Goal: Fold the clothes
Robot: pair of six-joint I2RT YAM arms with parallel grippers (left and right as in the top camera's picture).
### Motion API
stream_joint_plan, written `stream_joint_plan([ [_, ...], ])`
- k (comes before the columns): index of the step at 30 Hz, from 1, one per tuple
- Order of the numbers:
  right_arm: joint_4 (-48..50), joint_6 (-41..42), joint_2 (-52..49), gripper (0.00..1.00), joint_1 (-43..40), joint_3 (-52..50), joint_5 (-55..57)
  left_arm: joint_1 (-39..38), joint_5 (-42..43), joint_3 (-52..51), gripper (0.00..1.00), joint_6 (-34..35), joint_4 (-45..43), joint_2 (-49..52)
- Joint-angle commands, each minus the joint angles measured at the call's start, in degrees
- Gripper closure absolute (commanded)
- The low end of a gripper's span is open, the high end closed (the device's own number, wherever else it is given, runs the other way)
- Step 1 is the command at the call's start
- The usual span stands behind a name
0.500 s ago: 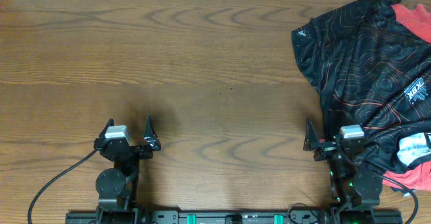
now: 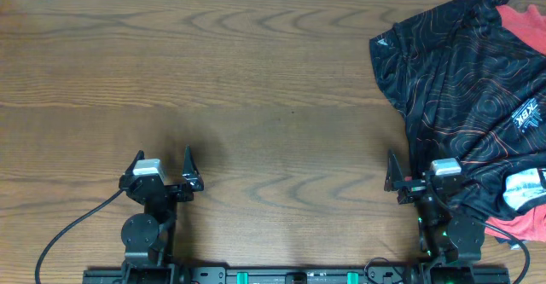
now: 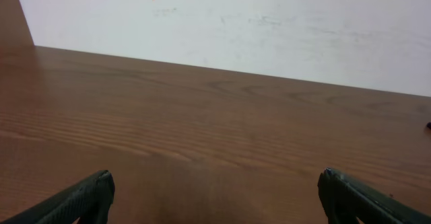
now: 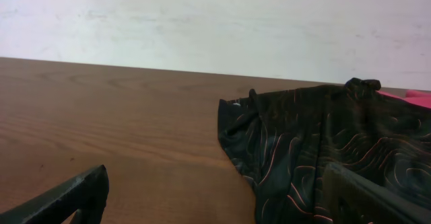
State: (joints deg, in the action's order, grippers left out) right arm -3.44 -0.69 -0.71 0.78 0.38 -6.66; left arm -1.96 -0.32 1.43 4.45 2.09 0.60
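your left hand (image 2: 162, 159) is wide at 7 o'clock; your right hand (image 2: 418, 168) is wide at 5 o'clock, at the edge of the crumpled black jersey (image 2: 465, 88) on the surface (image 2: 256, 88).

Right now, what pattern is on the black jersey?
Thin orange-red contour lines across the jersey, clearest in the overhead view.

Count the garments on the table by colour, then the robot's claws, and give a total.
Black jersey with thin orange-red lines: 1
Red garment, mostly hidden under the jersey: 1
Claws, both open: 2 (left claw, right claw)
Total: 4
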Motion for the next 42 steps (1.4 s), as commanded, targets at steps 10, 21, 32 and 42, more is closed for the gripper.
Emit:
stream_joint_plan([
  [10,-0.2,0.0,0.0,0.01,0.4,-0.1,-0.4,0.3,-0.3,-1.2,0.02,-0.6,2.1,0.0],
  [21,-0.2,0.0,0.0,0.01,0.4,-0.1,-0.4,0.3,-0.3,-1.2,0.02,-0.6,2.1,0.0],
  [32,-0.2,0.0,0.0,0.01,0.4,-0.1,-0.5,0.3,-0.3,-1.2,0.02,-0.6,2.0,0.0],
  [42,0.0,1.3,-0.2,0.01,0.4,-0.1,0.2,0.3,-0.1,-1.2,0.02,-0.5,1.9,0.1],
])
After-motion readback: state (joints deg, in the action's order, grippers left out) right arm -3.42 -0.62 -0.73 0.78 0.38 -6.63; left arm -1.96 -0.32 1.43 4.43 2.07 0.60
